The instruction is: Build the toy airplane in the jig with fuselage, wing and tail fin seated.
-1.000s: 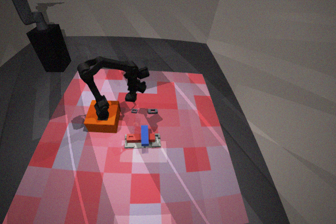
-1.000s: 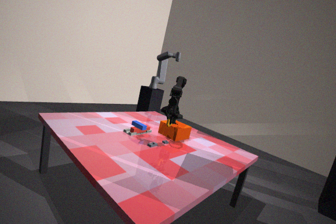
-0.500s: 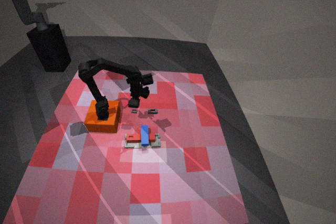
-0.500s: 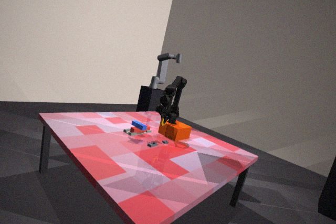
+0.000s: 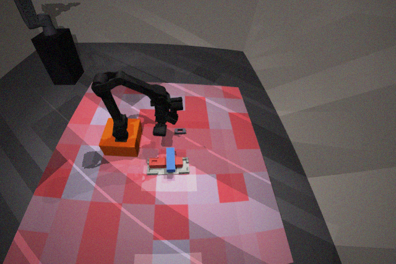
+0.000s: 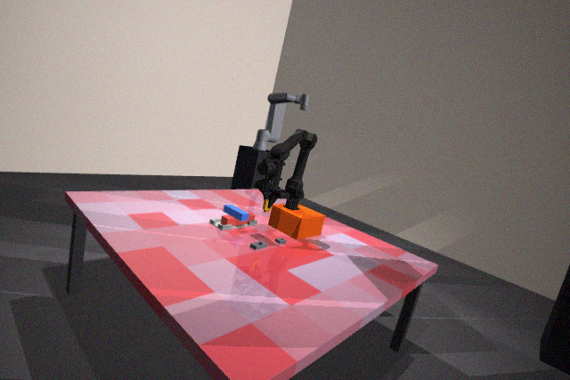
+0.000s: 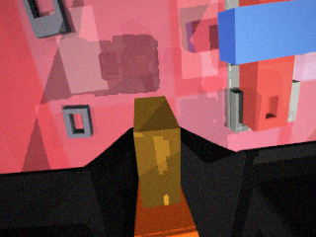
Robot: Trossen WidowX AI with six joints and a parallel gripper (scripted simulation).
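My gripper (image 5: 159, 131) (image 6: 266, 201) is shut on the yellow tail fin (image 6: 265, 206) (image 7: 157, 165). It holds the fin in the air beside the orange base block, on the tail side of the jig. The red fuselage (image 5: 159, 162) (image 6: 227, 220) (image 7: 262, 81) lies in the pale cradle (image 5: 184, 171) (image 6: 223, 227) (image 7: 293, 105). The blue wing (image 5: 170, 159) (image 6: 236, 212) (image 7: 276, 32) lies across the top of the fuselage; its tab is hidden. The tail socket (image 5: 154, 161) (image 7: 271, 115) is empty. The fin's lower end points toward the table.
A larger grey holder (image 5: 184, 132) (image 6: 254, 246) (image 7: 50, 29) and a smaller grey holder (image 7: 89, 120) stand on the table. The orange block (image 5: 119, 149) (image 6: 297, 222) carries the arm. A second grey arm (image 5: 23, 0) (image 6: 276, 120) stands on a black pedestal beyond the table.
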